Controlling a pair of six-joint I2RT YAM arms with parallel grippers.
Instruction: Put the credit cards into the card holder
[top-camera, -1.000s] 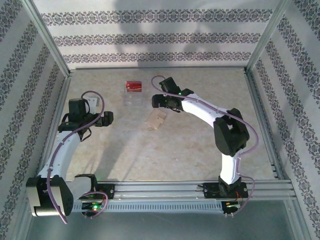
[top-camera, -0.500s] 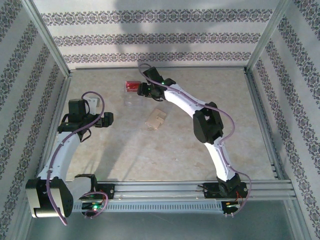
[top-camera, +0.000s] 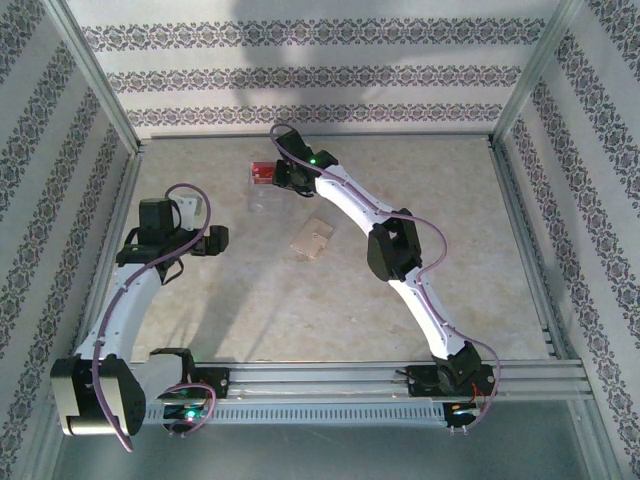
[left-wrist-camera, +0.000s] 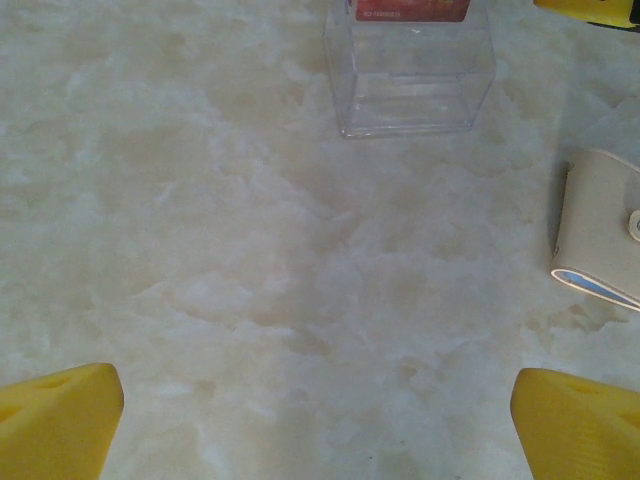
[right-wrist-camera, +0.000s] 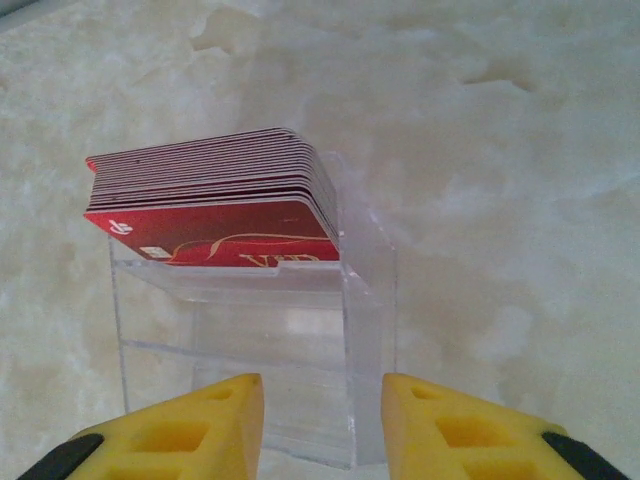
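**Credit cards** – red stack, standing on edge in the upper tray of the clear plastic stand; front card shows gold lettering.

**Clear plastic stand** – upright on the marbled table, towards its far side.

**Right gripper** – poised just on the right side of the stand, jaws drawn in to a narrow gap with the stand's front corner seen between them; no card pinched.

**Card holder** – tan wallet, snap tab on top, lying flat on the table near the stand, on its near-right side, not touching it.

**Left gripper** – well to the near-left of the stand, jaws spread wide, holding nothing.
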